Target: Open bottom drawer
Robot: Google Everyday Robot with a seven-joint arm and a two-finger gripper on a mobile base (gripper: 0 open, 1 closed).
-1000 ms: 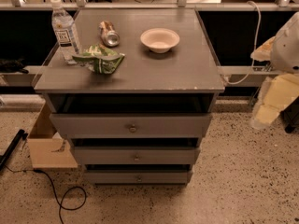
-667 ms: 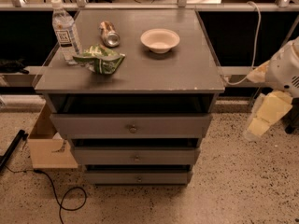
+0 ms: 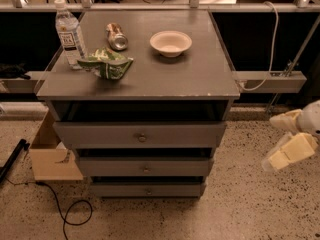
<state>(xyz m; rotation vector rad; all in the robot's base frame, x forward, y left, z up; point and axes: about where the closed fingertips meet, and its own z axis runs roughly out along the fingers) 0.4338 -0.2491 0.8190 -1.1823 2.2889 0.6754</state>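
Note:
The grey cabinet stands in the middle of the camera view with three drawers stacked in its front. The bottom drawer is the lowest and slimmest panel, with a small round knob at its centre, and its front sits about level with the drawers above. My gripper hangs at the far right edge, cream coloured, well to the right of the cabinet and about level with the top drawer. It touches nothing.
On the cabinet top are a water bottle, a can lying on its side, a green chip bag and a white bowl. A cardboard box and a black cable lie on the speckled floor at the left.
My gripper has dropped from beside the cabinet top to the level of the top drawer, staying at the right. The drawers have not moved.

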